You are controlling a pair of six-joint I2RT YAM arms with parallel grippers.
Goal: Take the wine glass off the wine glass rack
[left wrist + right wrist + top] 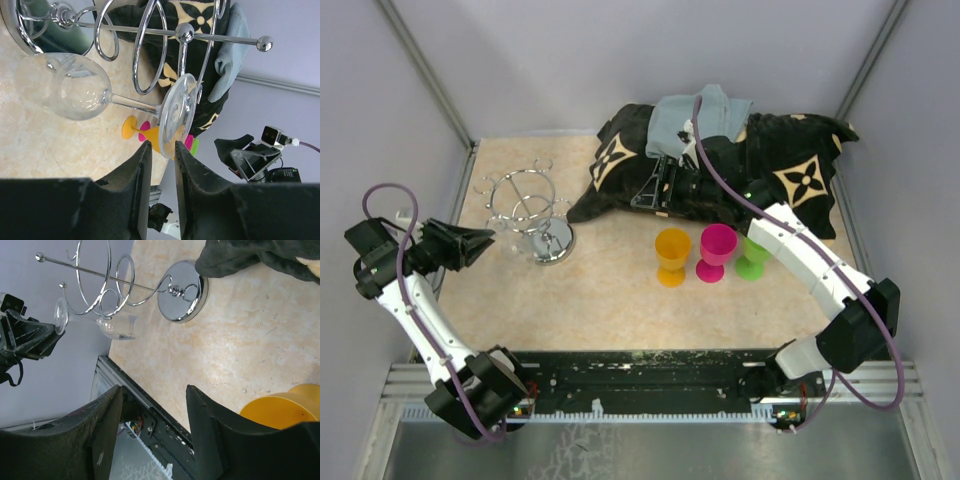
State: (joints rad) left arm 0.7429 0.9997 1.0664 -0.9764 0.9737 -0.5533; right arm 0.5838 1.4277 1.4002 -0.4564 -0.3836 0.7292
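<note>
Here, the wine glass (75, 87) hangs on the wine glass rack (530, 212), at ten o'clock on the table (620, 300).
The top view hardly shows it; the left wrist view puts its foot at the slightly parted jaws of the left gripper (161, 147). The right gripper (154, 390) is partly open, empty. Beige table, grey walls (620, 60).

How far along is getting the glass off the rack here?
Done: the left gripper sits at the glass, fingers either side of its foot rim. In hand: the grasp, though contact isn't clear. Left: carrying it clear of the rack, whose loop is close by the stem. The right gripper is open, away from it.
</note>
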